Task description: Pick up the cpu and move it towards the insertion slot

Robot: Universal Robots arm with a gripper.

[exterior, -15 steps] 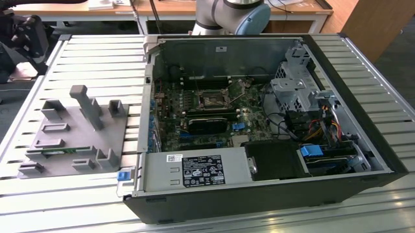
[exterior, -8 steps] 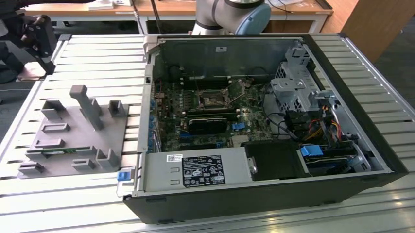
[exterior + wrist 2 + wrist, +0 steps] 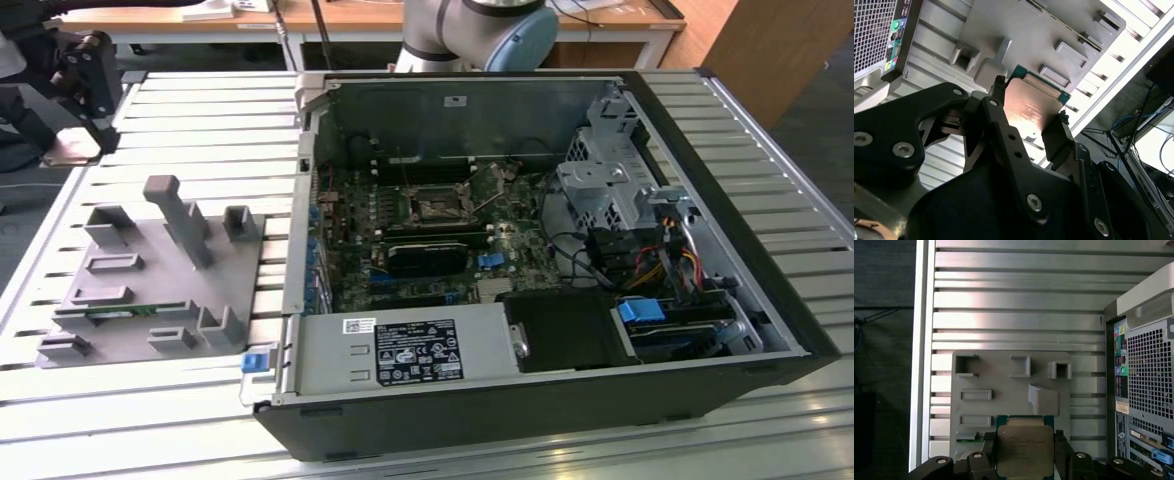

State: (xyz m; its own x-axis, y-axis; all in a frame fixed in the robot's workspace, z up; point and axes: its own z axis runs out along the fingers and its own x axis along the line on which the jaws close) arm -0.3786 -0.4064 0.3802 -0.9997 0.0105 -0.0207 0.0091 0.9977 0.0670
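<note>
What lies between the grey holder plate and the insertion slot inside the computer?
In the exterior view, the case's rear wall and a strip of motherboard lie between the grey holder plate and the insertion slot.

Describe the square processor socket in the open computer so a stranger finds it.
Inside the open black computer case lies a green motherboard. Near the board's middle sits the square black-framed, silver-bracketed socket; the neighbouring black block is long.
</note>
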